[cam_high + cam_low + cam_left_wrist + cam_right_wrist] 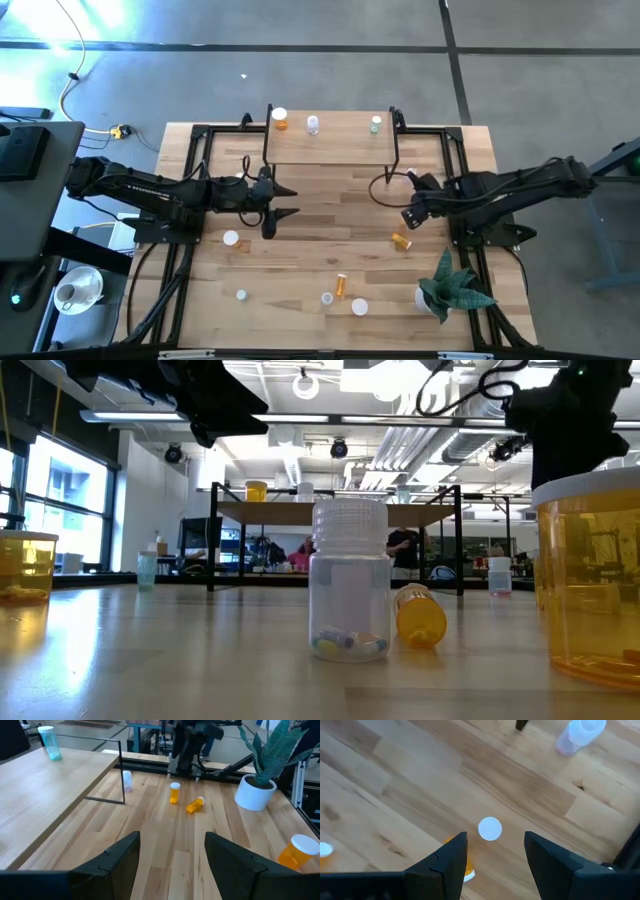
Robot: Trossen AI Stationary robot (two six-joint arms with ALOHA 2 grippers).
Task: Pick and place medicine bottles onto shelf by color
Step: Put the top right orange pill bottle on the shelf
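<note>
Right hand (pixel 410 217) open above small white-capped orange pill vial (pixel 401 241) at 5 o'clock — could topple it; left hand (pixel 285 201) open, idle.

Evenly and brightly lit from overhead, with soft, short shadows under the shelf (pixel 330 140) and both arms. Strong bluish-white glare on the floor at the top left of the high view. Rows of ceiling strip lights (pixel 300 420) blown out in the low view, arms reduced to dark silhouettes against them. Sharp on the clear bottle (pixel 349 582) at centre there; heavily blurred and oversized on the orange bottle (pixel 590 575) at the right edge. Soft, slightly smeared in the right wrist view, with the lilac bottle (pixel 580 735) hazy. Mild bending of straight lines toward the edges in the left wrist view.
</note>
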